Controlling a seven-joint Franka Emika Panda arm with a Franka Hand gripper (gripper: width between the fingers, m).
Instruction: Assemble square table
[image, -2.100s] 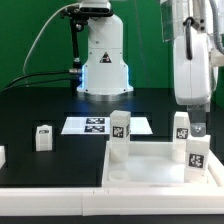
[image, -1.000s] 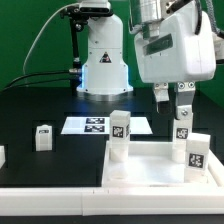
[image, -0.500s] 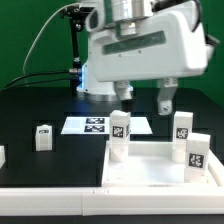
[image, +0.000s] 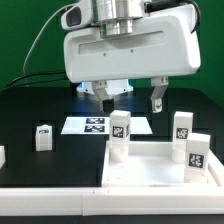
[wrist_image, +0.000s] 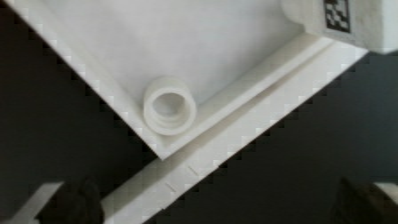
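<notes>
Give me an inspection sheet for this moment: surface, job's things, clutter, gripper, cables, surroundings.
Surface: black work surface, white rail along its near edge.
Job's things: square table top lying flat; three legs standing at it; one loose leg lying apart toward the exterior view's left.
Clutter: marker board flat behind the top; small white piece at the edge, unclear.
Gripper: open, fingers empty, above the table.
Cables: cables behind the arm base.
Surroundings: green backdrop.
</notes>
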